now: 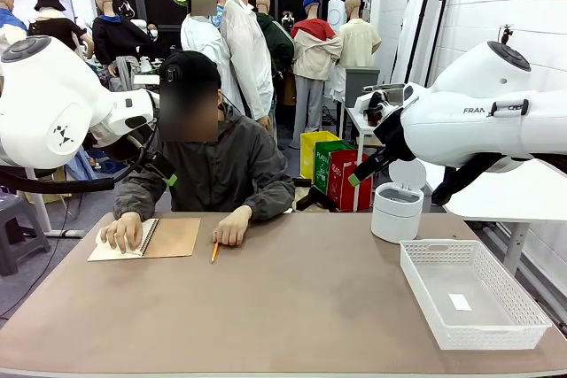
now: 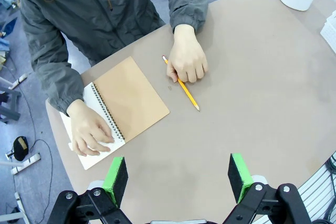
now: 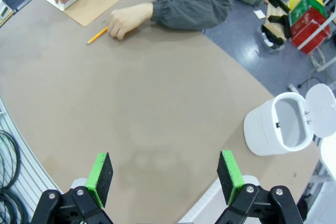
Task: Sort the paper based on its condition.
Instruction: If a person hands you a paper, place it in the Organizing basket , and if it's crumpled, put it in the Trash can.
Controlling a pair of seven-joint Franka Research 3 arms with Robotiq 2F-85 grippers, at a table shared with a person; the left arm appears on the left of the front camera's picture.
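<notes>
At the table's (image 1: 292,307) far-left corner, the paper (image 2: 101,157) is seen pressed flat under a person's hand (image 2: 89,132). It is plain white, uncreased and set against the brown notebook's (image 2: 131,95) coil; it is a bound page. The left gripper (image 2: 177,174) is held above, jaws apart and empty. The right gripper (image 3: 165,174) is likewise spread, nothing clamped.

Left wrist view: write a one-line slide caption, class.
Open left gripper hovers over the table; a person's hand rests on an open spiral notebook, pencil nearby.

Table (image 1: 292,307) middle open; basket (image 1: 469,294) right, notebook (image 1: 168,238) left.
</notes>
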